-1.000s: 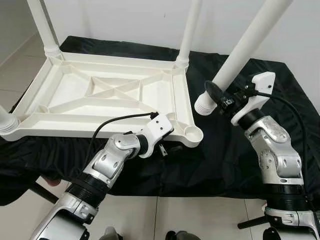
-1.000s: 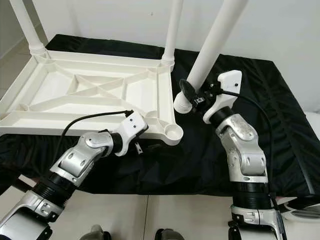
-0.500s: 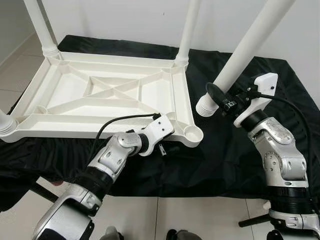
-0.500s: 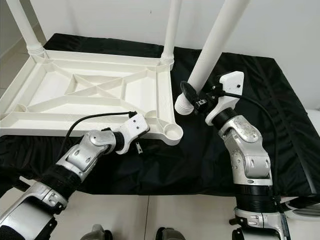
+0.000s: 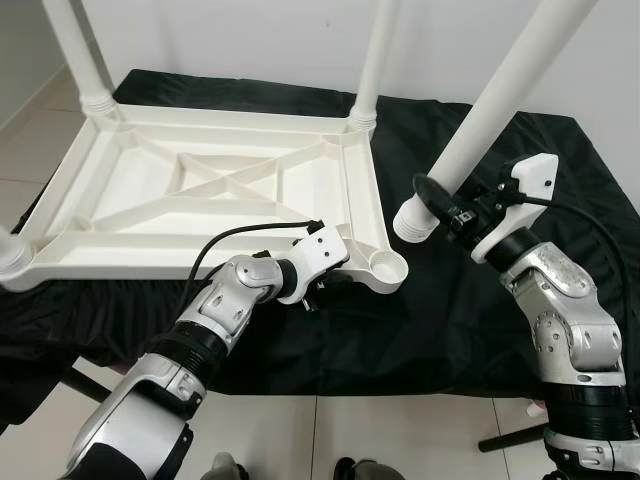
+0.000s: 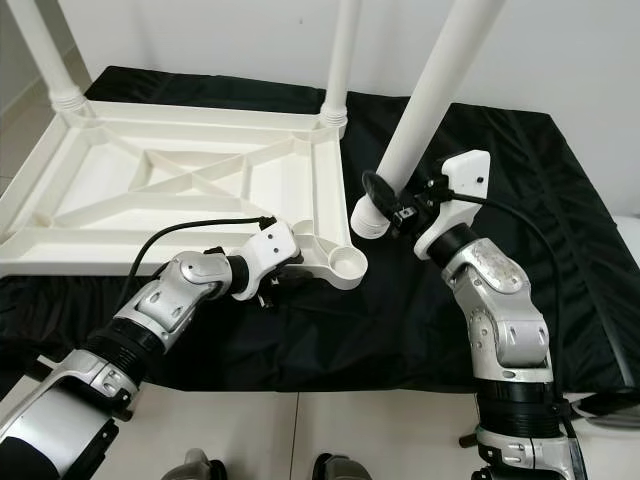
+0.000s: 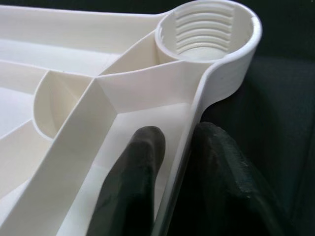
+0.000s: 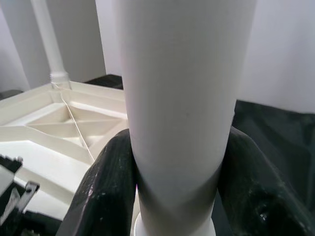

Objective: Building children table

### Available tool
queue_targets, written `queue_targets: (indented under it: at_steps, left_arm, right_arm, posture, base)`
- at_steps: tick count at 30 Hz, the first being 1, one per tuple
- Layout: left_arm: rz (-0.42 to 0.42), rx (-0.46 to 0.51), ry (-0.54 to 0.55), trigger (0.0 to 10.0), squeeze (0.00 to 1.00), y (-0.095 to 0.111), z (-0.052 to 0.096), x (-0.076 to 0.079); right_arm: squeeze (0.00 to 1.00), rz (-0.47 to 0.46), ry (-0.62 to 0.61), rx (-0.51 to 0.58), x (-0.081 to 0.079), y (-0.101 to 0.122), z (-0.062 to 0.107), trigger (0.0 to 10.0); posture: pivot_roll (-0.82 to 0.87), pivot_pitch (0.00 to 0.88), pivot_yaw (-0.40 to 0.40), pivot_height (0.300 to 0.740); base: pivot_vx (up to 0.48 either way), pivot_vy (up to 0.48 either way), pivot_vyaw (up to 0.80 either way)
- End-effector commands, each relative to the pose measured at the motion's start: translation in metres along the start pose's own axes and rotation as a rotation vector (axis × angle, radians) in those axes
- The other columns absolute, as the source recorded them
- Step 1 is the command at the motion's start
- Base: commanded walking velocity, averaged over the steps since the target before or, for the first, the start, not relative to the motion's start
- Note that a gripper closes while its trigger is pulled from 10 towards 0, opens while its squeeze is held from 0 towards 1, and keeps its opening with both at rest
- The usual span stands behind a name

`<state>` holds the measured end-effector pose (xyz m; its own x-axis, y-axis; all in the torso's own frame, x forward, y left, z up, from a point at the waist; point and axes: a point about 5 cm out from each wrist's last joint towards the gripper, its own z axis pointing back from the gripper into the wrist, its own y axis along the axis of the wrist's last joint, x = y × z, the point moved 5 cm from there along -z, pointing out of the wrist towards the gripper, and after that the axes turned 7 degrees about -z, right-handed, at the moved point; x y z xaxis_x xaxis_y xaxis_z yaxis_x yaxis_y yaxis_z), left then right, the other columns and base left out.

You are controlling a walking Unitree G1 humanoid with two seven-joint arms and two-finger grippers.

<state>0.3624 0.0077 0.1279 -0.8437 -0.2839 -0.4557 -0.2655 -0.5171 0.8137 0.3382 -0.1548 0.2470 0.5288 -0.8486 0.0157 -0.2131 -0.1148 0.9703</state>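
Inverted tabletop (image 5: 200, 200), frame centre-left: three legs judged fitted; near-right socket (image 5: 385, 268) left open. Rim is pinched by left gripper (image 7: 172, 162). Fourth leg (image 5: 480, 120), upper right, is clamped by right gripper (image 8: 177, 191).

The left gripper (image 7: 170, 162) has advanced along the near rim of the upturned white plastic tabletop (image 5: 200, 190), closer to its empty threaded corner socket (image 5: 385, 268). The white plastic tube leg (image 5: 480, 120), clamped in the right gripper (image 5: 450, 205), now stands slightly steeper.
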Motion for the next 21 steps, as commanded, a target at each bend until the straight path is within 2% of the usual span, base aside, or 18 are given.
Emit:
queue_targets:
  at_steps: [1,7,10,11,12,16,21]
  left_arm:
    - [0.016,-0.042,0.017,0.0,0.00,-0.014,0.001,0.000]
    - [-0.017,-0.061,0.003,0.0,0.00,-0.019,0.003,0.001]
    - [-0.032,-0.062,-0.018,0.3,0.00,-0.020,0.008,0.000]
    - [-0.038,-0.057,-0.033,4.1,0.00,-0.020,0.010,0.001]
    - [-0.041,-0.054,-0.043,10.0,0.00,-0.019,0.012,0.002]
    - [-0.037,-0.048,-0.063,10.0,0.00,-0.019,0.013,0.004]
    - [-0.053,-0.035,-0.073,10.0,0.00,-0.019,0.026,0.001]
  right_arm:
    - [0.00,0.010,0.025,0.015,-0.004,0.007,0.003,10.0]
    - [0.00,-0.010,0.062,-0.009,-0.007,0.002,0.008,10.0]
    - [0.00,-0.063,0.064,-0.021,0.000,-0.001,0.015,10.0]
    - [0.00,-0.069,0.067,-0.030,0.002,-0.003,0.018,10.0]
    - [0.00,-0.069,0.070,-0.036,0.003,-0.004,0.019,10.0]
    - [0.00,-0.071,0.072,-0.041,0.005,-0.006,0.021,10.0]
    - [0.00,-0.083,0.093,-0.088,0.009,-0.019,0.029,10.0]
  posture:
    - [-0.09,0.114,-0.013,0.740]
    - [-0.09,0.104,-0.008,0.740]
    - [-0.10,0.097,-0.005,0.740]
    - [-0.10,0.096,-0.005,0.740]
    - [-0.10,0.096,-0.005,0.740]
    - [-0.10,0.096,-0.005,0.740]
    - [-0.09,0.094,-0.011,0.740]
  base:
    - [0.000,0.000,0.00]
    - [0.000,0.000,0.00]
    - [0.000,0.000,0.00]
    - [0.000,0.000,0.00]
    - [0.000,0.000,0.00]
    - [0.000,0.000,0.00]
    - [0.000,0.000,0.00]
